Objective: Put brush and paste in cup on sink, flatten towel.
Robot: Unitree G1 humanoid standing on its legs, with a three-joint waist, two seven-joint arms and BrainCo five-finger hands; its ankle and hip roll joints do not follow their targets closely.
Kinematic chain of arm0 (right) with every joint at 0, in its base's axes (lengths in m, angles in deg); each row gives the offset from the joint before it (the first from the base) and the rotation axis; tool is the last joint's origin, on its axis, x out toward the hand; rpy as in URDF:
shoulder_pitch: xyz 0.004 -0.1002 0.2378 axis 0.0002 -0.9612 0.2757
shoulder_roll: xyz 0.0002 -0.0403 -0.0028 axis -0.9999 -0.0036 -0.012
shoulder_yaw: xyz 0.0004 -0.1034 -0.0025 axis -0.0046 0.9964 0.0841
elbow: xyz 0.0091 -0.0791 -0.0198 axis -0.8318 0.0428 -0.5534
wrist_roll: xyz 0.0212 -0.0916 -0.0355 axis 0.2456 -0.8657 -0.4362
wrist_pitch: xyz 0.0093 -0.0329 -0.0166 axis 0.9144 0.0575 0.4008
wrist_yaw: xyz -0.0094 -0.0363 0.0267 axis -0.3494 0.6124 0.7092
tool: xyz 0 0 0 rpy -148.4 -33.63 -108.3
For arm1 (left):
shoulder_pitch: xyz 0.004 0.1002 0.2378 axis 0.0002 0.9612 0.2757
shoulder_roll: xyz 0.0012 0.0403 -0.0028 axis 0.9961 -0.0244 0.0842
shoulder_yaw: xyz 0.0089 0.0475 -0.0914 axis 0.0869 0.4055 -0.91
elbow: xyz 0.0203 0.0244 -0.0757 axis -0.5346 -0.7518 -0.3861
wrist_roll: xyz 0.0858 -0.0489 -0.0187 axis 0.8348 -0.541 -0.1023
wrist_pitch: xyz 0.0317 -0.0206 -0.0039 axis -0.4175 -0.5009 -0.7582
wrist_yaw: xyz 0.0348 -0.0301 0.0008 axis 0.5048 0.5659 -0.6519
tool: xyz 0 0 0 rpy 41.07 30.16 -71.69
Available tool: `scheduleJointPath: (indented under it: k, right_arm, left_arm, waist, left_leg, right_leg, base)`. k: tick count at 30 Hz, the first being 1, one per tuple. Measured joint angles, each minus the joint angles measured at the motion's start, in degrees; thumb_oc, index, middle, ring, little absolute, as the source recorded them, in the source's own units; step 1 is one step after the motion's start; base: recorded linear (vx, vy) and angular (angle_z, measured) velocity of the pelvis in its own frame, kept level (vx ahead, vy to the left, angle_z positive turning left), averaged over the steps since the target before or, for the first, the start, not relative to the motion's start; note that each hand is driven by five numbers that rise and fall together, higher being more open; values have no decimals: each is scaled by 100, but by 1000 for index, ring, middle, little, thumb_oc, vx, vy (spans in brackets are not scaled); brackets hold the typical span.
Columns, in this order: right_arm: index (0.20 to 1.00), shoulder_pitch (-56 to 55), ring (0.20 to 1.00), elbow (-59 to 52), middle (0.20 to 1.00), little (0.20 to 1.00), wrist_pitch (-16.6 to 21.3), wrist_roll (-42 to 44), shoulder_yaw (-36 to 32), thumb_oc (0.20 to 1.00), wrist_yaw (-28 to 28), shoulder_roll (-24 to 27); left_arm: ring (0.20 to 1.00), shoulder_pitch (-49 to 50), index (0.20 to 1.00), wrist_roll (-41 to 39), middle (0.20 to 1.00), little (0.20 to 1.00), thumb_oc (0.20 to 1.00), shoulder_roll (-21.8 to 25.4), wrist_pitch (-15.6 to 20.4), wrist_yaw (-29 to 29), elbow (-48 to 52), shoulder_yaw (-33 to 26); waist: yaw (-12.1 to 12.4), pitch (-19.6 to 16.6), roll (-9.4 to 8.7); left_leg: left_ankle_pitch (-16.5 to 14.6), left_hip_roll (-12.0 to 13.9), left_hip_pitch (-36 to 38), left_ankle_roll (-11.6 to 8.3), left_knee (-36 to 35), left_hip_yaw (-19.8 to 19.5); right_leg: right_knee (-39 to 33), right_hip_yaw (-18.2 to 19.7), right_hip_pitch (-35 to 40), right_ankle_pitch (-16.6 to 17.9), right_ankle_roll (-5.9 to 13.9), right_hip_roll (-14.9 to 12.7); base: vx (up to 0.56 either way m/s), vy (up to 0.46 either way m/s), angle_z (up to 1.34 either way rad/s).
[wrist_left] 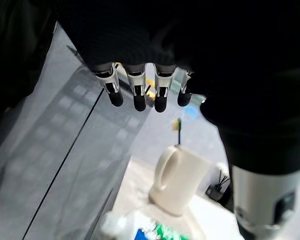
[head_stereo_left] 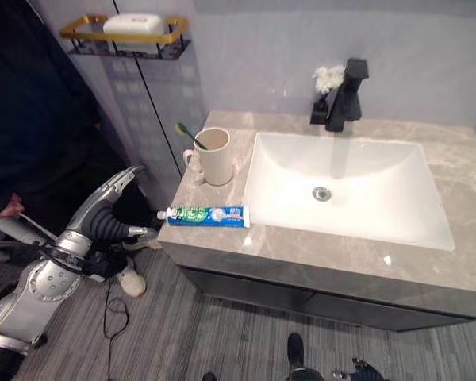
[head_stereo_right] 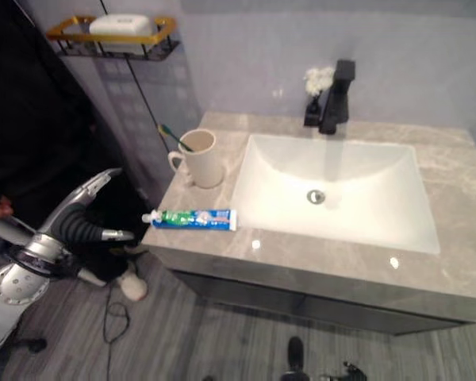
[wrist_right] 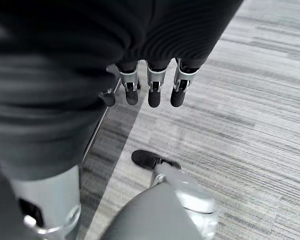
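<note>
The toothpaste tube (head_stereo_left: 205,215) lies flat at the counter's (head_stereo_left: 452,167) front-left edge, in the left centre of the frame, just below the glossy cream mug (head_stereo_left: 213,156) — the green-tipped brush (head_stereo_left: 190,135) already leans inside. The tube looks light, soft and slick, likely best pinched across its middle. The left hand (head_stereo_left: 115,225) hangs beside the edge, fingers (wrist_left: 135,92) relaxed and empty — the right hand's fingers (wrist_right: 151,90) dangle loosely over grey striped flooring

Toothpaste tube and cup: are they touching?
Apart. In the left eye view, bare counter shows between the toothpaste tube, lying flat near the front edge, and the cup standing behind it.
</note>
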Motion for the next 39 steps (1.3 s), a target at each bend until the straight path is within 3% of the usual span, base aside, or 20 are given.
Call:
scheduleJointPath:
  k: [3, 9, 17, 31, 39]
  right_arm:
    - [1000, 197, 1000, -40, 1000, 1000, 1, -2, 90, 1000, 12, -5]
    - [1000, 296, 1000, -115, 1000, 1000, 3, -41, 246, 1000, 37, -6]
    - [1000, 481, 1000, -125, 1000, 1000, 17, -64, 356, 1000, 45, -39]
    - [1000, 551, 1000, -193, 1000, 1000, 14, -173, 464, 1000, 169, -15]
    - [1000, 582, 1000, -540, 1000, 1000, 89, -447, 597, 1000, 177, -4]
  left_arm:
    - [1000, -258, 1000, -7, 1000, 1000, 1000, 295, 14, 10, -1, 222]
    - [1000, -865, 1000, -137, 1000, 1000, 1000, 313, 64, 23, -47, 569]
    - [1000, -939, 1000, -175, 1000, 1000, 1000, 305, 59, 24, -199, 665]
    - [1000, -1598, 1000, -181, 1000, 1000, 1000, 284, 84, 2, -41, 1160]
    - [1000, -1860, 1000, -105, 1000, 1000, 1000, 285, 92, -9, -68, 1537]
  waist:
    - [8, 164, -4]
    - [30, 393, 46]
    - [-2, 613, -36]
    - [-74, 746, 21]
    - [-198, 898, -80]
  left_leg:
    - [43, -14, -159, -12, -22, -98]
    - [249, -5, -638, -62, 3, -557]
    - [246, -34, -680, -64, 1, -505]
    - [246, -35, -754, -63, 2, -460]
    - [242, -26, -749, -61, 2, -266]
  right_leg:
    - [0, -63, -110, 3, 6, -43]
    - [1, -547, -304, 18, -34, -85]
    - [1, -511, -369, 14, -19, -114]
    - [1, -432, -485, 20, -18, -101]
    - [2, -271, -584, 63, -27, -63]
  base:
    - [-62, -8, 16]
    - [-36, -8, 38]
    - [-2, 3, 1]
    - [1, 0, -2]
    - [-19, -4, -10]
